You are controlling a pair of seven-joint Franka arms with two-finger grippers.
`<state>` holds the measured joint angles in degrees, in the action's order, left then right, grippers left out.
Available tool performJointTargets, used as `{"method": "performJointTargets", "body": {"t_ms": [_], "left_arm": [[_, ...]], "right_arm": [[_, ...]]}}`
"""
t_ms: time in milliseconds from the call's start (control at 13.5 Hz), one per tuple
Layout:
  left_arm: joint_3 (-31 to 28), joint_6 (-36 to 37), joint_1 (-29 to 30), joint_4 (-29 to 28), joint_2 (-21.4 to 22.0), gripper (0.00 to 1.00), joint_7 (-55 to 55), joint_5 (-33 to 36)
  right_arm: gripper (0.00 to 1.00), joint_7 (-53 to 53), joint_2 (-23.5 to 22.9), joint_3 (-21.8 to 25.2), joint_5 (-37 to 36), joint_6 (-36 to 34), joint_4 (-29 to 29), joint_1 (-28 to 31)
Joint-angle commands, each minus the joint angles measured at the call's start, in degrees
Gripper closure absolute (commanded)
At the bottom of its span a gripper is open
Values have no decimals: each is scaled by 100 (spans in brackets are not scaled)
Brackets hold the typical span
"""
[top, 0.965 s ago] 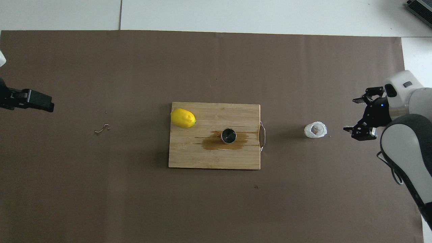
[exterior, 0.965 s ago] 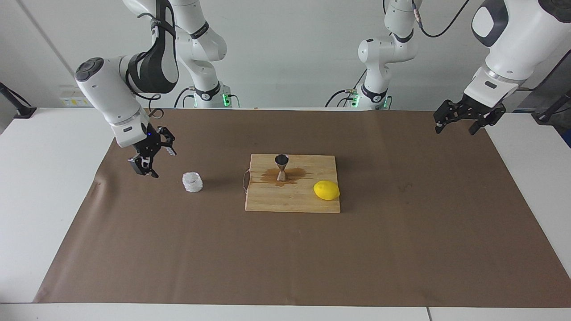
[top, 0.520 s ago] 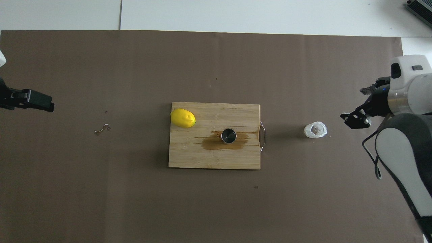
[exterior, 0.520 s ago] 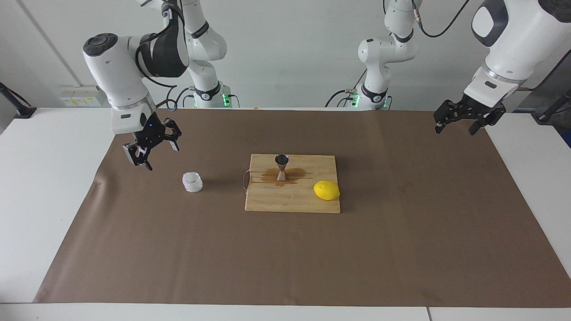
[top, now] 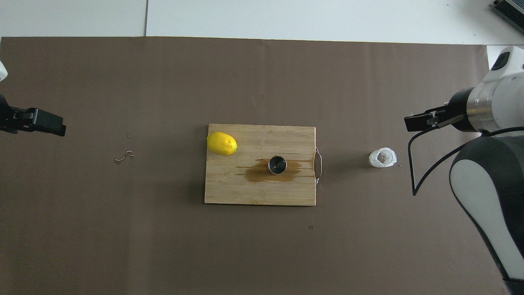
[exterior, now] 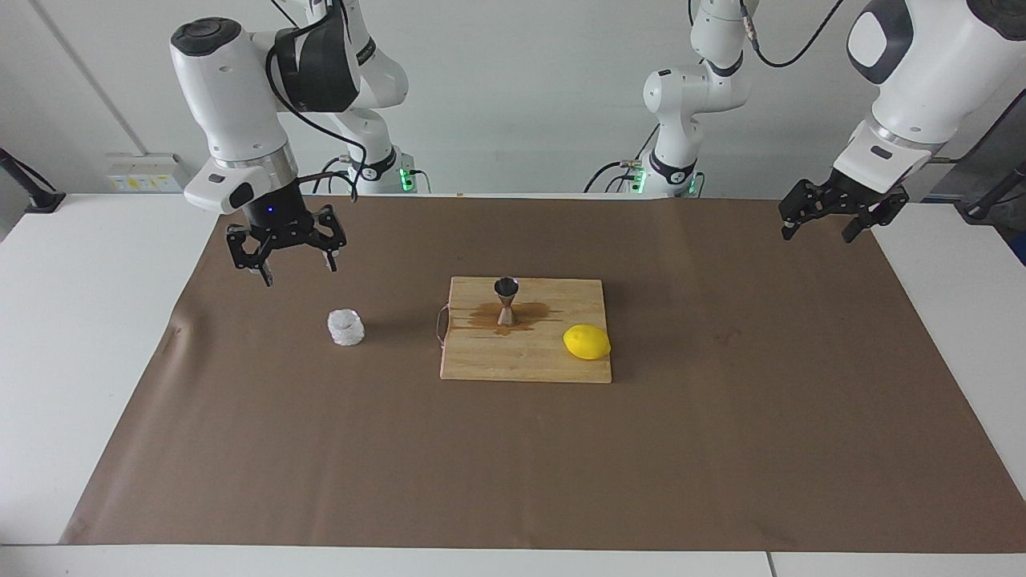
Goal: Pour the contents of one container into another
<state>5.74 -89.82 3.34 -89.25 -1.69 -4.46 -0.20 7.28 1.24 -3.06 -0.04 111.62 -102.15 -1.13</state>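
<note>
The small whitish crinkled cup (exterior: 346, 327) (top: 382, 158) stands upright on the brown mat, between the board and the right arm's end of the table. The shiny metal jigger (exterior: 506, 300) (top: 277, 165) stands upright on the wooden cutting board (exterior: 513, 361) (top: 262, 194), in a brown puddle (top: 256, 176). My right gripper (exterior: 296, 271) (top: 421, 122) hangs open and empty over bare mat, pointing down, apart from the cup. At the left arm's end of the table my left gripper (exterior: 819, 234) (top: 41, 123) waits raised, open and empty.
A yellow lemon (exterior: 587, 342) (top: 222, 143) lies on the board's corner farther from the robots, toward the left arm's end. A metal handle (top: 318, 166) sticks out of the board's edge facing the cup. A small stain (top: 124, 155) marks the mat.
My right gripper has risen and swung from a tilted pose beside the cup to pointing straight down, drawing away from the cup. The cup, jigger and left arm have not moved.
</note>
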Motion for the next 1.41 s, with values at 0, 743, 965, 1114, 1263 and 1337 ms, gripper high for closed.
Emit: {"method": "performJointTargets", "body": {"t_ms": [0, 743, 965, 1114, 1263, 1337], "left_arm": [[-20, 70, -44, -14, 2, 0, -3, 64], [-20, 70, -36, -5, 2, 0, -3, 64], [-20, 70, -44, -5, 2, 0, -11, 64], [-20, 70, -36, -5, 2, 0, -11, 64], [-20, 70, -44, -5, 2, 0, -11, 64], [-20, 70, -36, -5, 2, 0, -11, 64]], "right_arm": [[0, -1339, -63, -28, -110, -613, 476, 25], [0, -1704, 297, 33, -321, -1555, 529, 113], [0, -1695, 315, 59, -224, -1547, 503, 131], [0, -1599, 333, 77, -233, -1590, 477, 131], [0, -1581, 368, 77, -233, -1626, 415, 131], [0, -1555, 429, 77, -224, -1626, 302, 131]]}}
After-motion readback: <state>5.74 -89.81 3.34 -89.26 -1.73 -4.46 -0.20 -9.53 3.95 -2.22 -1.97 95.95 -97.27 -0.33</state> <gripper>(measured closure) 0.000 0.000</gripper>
